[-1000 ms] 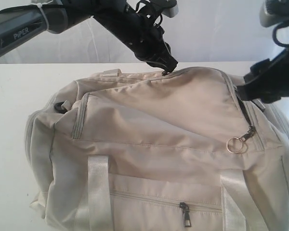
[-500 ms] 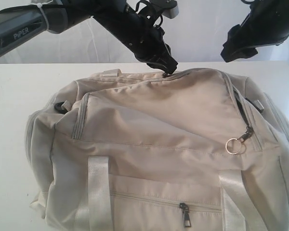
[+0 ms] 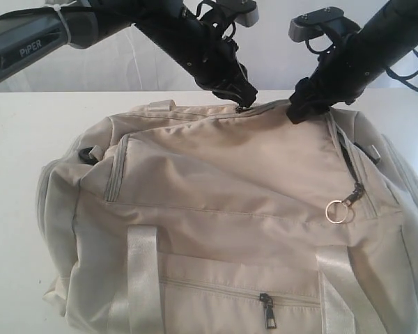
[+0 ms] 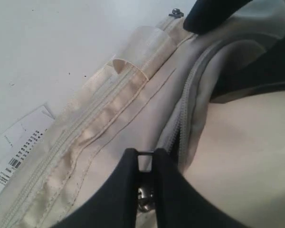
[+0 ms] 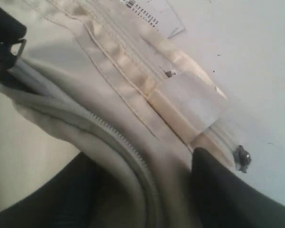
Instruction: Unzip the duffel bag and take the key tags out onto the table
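A white bench (image 3: 21,146) spreads out at 9 o'clock and shows again at 3 o'clock, and behind it at 12 o'clock hangs a pale, softly creased backdrop (image 3: 125,66), all under bright, even, washed-out light.

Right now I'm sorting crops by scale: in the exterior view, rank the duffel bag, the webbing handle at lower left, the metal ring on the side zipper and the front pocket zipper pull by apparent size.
1. duffel bag
2. webbing handle
3. front pocket zipper pull and metal ring: look about alike; unranked.
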Robot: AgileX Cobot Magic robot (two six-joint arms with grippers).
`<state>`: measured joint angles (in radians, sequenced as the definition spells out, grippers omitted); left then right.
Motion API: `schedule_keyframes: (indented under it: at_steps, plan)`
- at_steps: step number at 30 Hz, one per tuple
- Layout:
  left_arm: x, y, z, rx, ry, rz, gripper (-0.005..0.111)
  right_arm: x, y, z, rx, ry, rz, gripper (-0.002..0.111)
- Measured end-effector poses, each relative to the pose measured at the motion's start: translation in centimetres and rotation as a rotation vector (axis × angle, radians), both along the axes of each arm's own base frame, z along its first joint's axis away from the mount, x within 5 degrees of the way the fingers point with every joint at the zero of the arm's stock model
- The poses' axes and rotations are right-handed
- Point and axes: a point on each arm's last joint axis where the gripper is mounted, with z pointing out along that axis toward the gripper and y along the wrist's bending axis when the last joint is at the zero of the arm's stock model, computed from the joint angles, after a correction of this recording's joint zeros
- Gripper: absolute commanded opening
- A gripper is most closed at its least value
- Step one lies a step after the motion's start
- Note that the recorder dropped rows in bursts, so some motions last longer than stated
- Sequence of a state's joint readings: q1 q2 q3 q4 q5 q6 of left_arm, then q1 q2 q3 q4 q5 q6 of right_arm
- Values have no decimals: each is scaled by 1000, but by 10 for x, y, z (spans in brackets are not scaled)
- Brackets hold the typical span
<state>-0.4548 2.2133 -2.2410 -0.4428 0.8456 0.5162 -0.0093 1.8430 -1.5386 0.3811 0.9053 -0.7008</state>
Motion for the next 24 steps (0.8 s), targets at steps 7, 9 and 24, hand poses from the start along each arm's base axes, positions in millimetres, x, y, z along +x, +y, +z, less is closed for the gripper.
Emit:
schedule_keyframes:
  at_steps: [7, 9, 24]
  plan:
    - [2, 2, 0, 11, -6, 30, 0, 0, 0, 0, 13, 8, -24, 0]
    - [3, 3, -1, 25, -2, 53, 0, 0, 0, -1, 10, 16, -36, 0]
    - [12, 39, -4, 120, 62, 128, 0, 0, -2, -2, 4, 36, -115, 0]
